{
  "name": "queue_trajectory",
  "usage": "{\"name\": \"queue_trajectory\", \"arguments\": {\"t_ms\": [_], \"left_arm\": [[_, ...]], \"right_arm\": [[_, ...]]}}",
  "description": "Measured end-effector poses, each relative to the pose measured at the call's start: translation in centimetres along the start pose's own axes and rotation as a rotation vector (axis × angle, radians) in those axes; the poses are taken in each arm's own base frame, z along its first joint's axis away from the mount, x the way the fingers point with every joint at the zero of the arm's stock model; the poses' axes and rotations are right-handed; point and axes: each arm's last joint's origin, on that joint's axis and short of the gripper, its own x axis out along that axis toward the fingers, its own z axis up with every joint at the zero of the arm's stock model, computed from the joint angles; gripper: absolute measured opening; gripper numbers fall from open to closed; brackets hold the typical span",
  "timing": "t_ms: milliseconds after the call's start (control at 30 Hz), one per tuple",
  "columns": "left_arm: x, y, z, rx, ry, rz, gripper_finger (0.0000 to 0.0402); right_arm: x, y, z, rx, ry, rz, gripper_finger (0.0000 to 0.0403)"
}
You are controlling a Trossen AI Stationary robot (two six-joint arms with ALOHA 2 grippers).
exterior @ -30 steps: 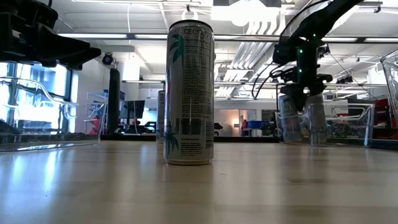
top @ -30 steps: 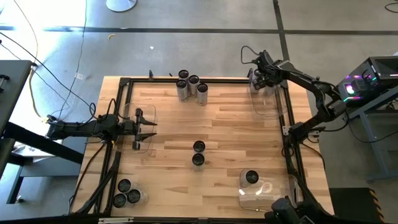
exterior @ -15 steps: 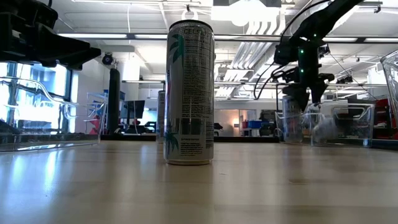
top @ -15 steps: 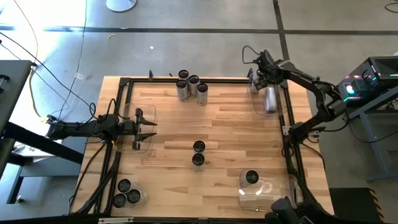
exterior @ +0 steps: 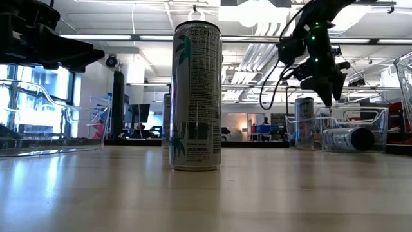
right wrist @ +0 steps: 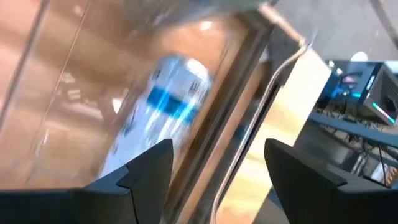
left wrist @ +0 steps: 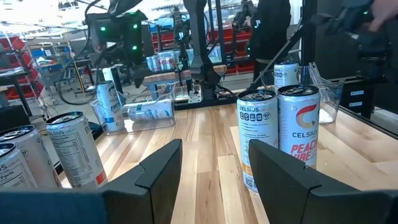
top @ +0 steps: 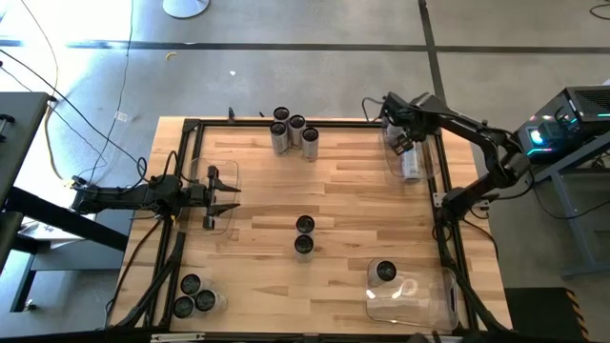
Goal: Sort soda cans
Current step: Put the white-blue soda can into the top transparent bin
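The table (top: 362, 191) carries three clear bins. The far-right bin (top: 426, 157) holds a fallen can (top: 412, 162) and, by the low view, an upright one (exterior: 304, 122). Above it the right end effector (top: 400, 133) hangs open and empty; it should be lifted clear before turning toward the two centre cans (top: 304, 234). The left end effector (top: 221, 193), open and empty, waits over the left-edge bin (top: 229, 219).

Silver-white soda can (right wrist: 163, 106) with blue band.
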Motion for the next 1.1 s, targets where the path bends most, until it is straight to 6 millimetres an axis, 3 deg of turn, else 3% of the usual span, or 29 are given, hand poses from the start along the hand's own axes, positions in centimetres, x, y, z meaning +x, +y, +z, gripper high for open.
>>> {"name": "queue_trajectory", "arguments": {"t_ms": [167,433,633,833,1100], "left_arm": [[0.0,0.0,0.0,0.000,0.000,0.000,0.0179],[0.0,0.0,0.0,0.000,0.000,0.000,0.0179],[0.0,0.0,0.0,0.000,0.000,0.000,0.0179],[0.0,0.0,0.0,0.000,0.000,0.000,0.0179],[0.0,0.0,0.0,0.000,0.000,0.000,0.0179]], "right_arm": [[-0.6,1.4,-0.9,-0.035,0.065,0.116,0.0247],[-1.0,4.1,-1.2,-0.069,0.017,0.242,0.0247],[-0.4,4.2,-2.9,0.019,-0.003,0.279,0.0247],[1.5,3.2,-4.7,0.214,0.032,0.282,0.0247],[5.1,3.0,-4.9,0.326,0.053,0.314,0.0247]]}}
